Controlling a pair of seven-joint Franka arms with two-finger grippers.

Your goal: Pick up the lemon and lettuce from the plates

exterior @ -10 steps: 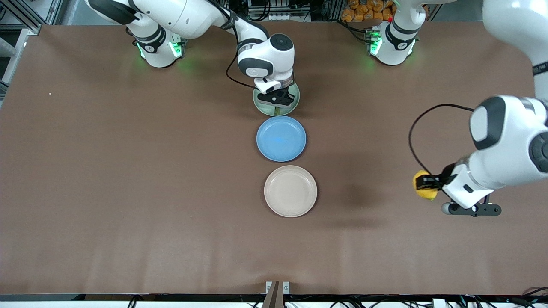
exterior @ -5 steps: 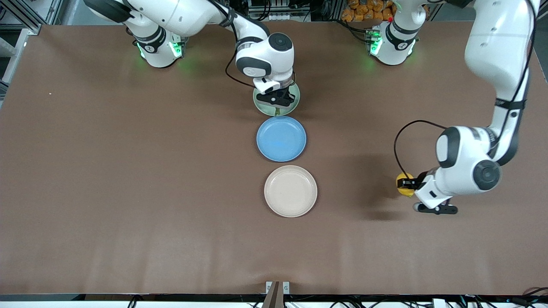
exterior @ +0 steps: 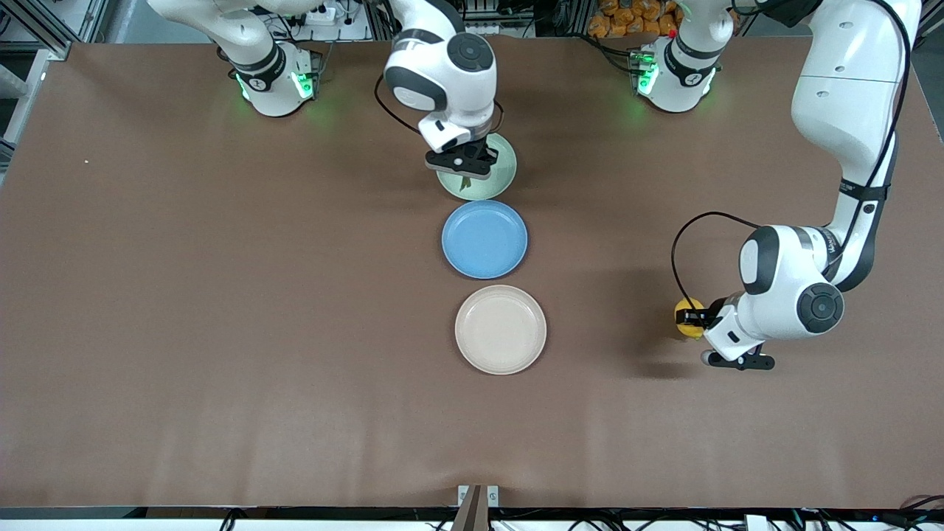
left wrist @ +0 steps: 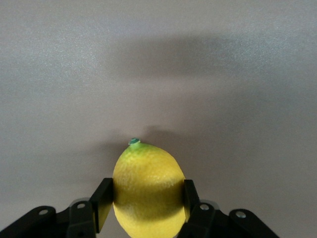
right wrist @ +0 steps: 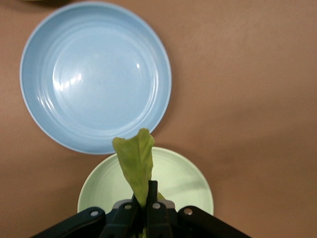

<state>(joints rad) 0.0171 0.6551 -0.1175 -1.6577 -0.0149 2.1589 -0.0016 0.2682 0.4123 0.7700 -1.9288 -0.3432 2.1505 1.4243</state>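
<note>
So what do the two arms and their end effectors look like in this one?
Both arms are glossy white with dark grey joint caps and black bands, green lights glowing at their bases. A thin black cable loops to each wrist. The left end effector and right end effector are black, with two fingers.

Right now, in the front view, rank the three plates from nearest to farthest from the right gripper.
The right gripper holds the lettuce above the green plate.
1. Green plate: right under it, closest to the robot bases.
2. Blue plate: middle of the row.
3. Beige plate: nearest the front camera.
</note>
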